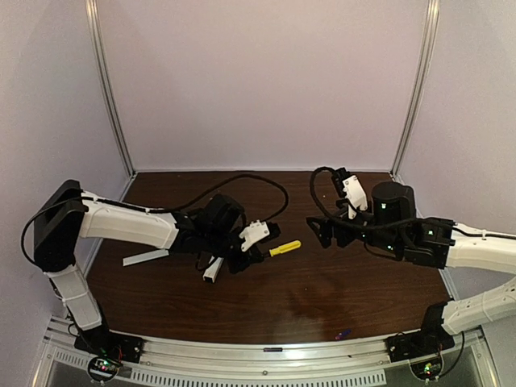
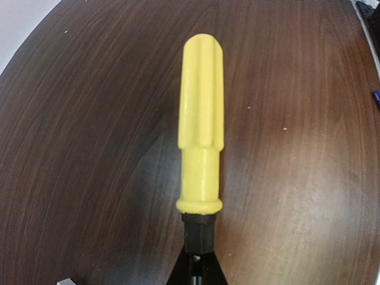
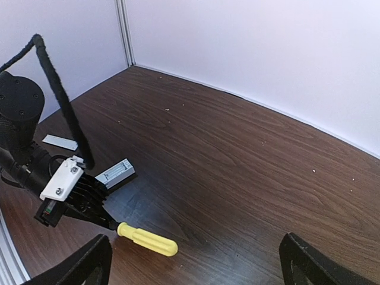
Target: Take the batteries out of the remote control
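The screwdriver [image 1: 285, 248] is at the middle of the desk [image 1: 322, 298], its shaft in the left pincer [image 1: 260, 253], handle toward the right pincer [image 1: 318, 231]. The remote control [image 1: 212, 271] lies left of it, the cover [image 1: 145, 258] farther left, a battery [image 1: 344, 333] near the front edge.

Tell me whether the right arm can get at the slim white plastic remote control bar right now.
Probably not cleanly. The remote control lies right by the left gripper, which is shut on the yellow-handled screwdriver pointing toward the open right gripper; both sit in the straight path.
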Robot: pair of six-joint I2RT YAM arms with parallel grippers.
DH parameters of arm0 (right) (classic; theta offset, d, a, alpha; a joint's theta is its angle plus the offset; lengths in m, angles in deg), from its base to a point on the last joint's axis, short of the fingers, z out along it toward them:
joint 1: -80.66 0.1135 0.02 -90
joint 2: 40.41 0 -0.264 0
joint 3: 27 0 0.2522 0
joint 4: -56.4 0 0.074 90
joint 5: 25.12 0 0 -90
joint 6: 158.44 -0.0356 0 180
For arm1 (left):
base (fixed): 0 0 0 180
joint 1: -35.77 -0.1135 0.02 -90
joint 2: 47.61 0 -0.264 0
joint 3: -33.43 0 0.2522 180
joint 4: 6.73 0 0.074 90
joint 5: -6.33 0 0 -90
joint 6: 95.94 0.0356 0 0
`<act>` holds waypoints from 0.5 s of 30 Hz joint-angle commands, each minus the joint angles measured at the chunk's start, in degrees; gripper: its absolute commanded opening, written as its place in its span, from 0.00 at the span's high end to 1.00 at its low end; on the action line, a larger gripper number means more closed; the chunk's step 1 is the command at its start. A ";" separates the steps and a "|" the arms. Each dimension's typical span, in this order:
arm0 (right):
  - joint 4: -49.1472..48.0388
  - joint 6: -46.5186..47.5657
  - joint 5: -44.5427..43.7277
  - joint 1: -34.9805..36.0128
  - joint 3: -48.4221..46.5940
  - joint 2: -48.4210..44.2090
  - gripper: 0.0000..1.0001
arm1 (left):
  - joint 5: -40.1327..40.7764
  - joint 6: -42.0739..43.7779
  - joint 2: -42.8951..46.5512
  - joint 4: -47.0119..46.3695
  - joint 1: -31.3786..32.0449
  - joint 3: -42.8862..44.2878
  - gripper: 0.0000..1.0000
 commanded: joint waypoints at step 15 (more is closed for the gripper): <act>-2.09 -2.17 -4.61 -0.95 3.16 -0.65 0.00 | 11.01 -6.58 -15.72 0.67 -4.79 10.70 1.00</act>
